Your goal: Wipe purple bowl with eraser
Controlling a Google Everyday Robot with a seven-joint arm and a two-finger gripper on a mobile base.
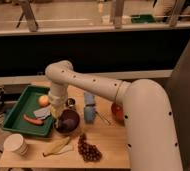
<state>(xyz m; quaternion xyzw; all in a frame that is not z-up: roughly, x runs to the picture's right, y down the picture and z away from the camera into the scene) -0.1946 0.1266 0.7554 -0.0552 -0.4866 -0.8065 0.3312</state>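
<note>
The purple bowl (68, 121) sits on the wooden table (113, 145), just right of the green tray. My gripper (56, 113) hangs from the white arm (63, 80) and comes down at the bowl's left rim, between the bowl and the tray. The eraser is thin and grey; I can make it out pinched in the shut gripper.
The green tray (14, 115) holds an orange fruit (43, 100), a red chili (33, 120) and a pale grey slab (43, 113). A blue upright object (89, 107) and an orange-red bowl (116, 113) stand right of the purple bowl. A white cup (15, 145), a banana peel (58, 146) and grapes (88, 149) lie at the front.
</note>
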